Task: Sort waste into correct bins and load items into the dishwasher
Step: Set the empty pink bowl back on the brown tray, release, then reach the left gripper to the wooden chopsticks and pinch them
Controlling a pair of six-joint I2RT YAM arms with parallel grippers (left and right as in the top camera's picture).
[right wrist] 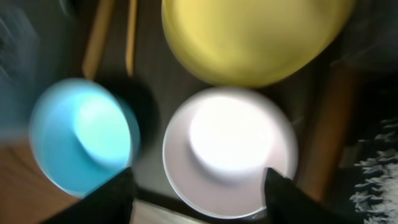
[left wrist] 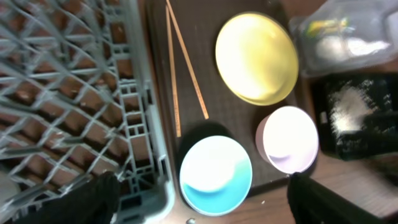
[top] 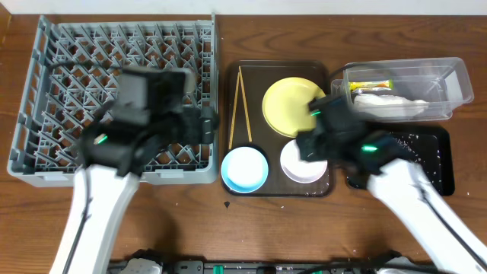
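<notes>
The grey dish rack [top: 46, 91] fills the left. On the brown serving tray [top: 259, 72] lie wooden chopsticks [top: 240, 106], a yellow plate [top: 293, 106], a light blue bowl [top: 245, 169] and a white bowl [top: 303, 162]. The clear tub [top: 449, 84] holds the wrapper [top: 370, 84] and tissue [top: 388, 103]. The black tray [top: 437, 164] holds rice scraps [left wrist: 345, 109]. My left gripper [left wrist: 202, 202] is open above the rack's right wall. My right gripper [right wrist: 199, 199] is open above the white bowl [right wrist: 230, 149]. A white cup partly shows in the rack.
The rack's right wall [left wrist: 149, 124] stands close beside the brown tray's left edge. The clear tub and black tray sit right of the brown tray, near the table's right side. Bare wooden table [top: 228, 228] runs along the front.
</notes>
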